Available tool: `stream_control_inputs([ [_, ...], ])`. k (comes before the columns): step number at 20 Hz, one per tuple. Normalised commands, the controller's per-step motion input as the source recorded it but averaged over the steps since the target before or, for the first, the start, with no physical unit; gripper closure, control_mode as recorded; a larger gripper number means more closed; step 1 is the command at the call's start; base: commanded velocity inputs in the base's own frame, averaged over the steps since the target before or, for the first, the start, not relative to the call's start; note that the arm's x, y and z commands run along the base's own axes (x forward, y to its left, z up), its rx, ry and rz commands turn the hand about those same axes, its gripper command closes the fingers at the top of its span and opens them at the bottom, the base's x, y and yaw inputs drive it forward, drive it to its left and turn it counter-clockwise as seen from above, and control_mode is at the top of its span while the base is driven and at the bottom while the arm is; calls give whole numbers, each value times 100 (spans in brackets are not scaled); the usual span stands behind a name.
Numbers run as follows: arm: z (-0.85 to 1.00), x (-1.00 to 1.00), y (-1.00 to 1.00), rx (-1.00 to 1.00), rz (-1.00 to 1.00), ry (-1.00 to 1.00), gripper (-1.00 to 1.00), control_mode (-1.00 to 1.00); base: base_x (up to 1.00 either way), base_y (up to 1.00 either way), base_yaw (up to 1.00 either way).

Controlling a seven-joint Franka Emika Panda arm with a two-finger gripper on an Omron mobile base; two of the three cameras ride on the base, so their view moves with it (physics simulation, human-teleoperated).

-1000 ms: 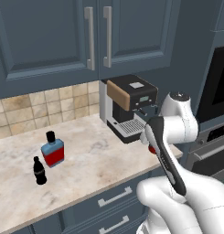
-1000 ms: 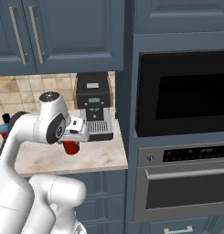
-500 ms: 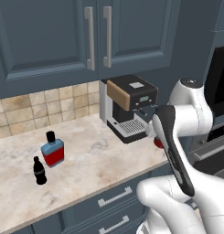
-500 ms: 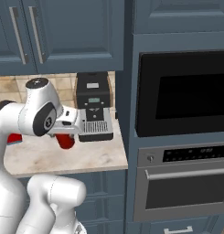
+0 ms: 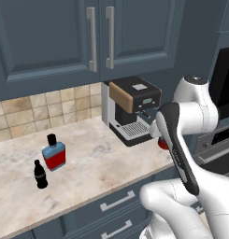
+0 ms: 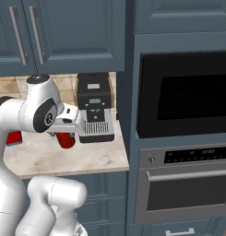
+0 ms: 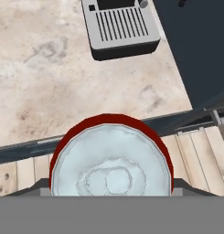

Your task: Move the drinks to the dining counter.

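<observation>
My gripper [image 6: 65, 134] is shut on the short red can [image 6: 65, 140], holding it upright in the air just off the front edge of the marble counter [image 6: 63, 159]. In the hand view the can's silver top [image 7: 111, 171] sits between my fingers, with the counter edge and wooden floor beneath it. In the left base view the can [image 5: 162, 143] peeks out behind my forearm. On the counter to the left stand a flat blue bottle with a red label [image 5: 54, 154] and a small black bottle [image 5: 39, 175]. The dining counter is out of view.
A black coffee machine [image 5: 133, 108] stands at the counter's back right, close behind the can. To the right a tall cabinet holds a built-in microwave [image 6: 186, 94] and an oven [image 6: 181, 182]. Blue wall cabinets [image 5: 88, 37] hang above.
The arm's upper links have swung round while the hand keeps its grip. The red can has shifted slightly toward the counter's front edge. The bottles have not moved.
</observation>
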Motion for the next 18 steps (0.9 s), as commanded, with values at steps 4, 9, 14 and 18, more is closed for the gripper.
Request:
stream_control_inputs([
  [4, 0, 0, 0, 0, 0, 0, 100, -100, 0, 0, 0],
  [9, 0, -3, 0, 0, 0, 0, 100, 100, -52, -9, -6],
  [14, 0, 0, 0, 0, 0, 0, 100, 100, -98, -33, -24],
  [18, 0, 0, 0, 0, 0, 0, 100, 100, -37, 11, -67],
])
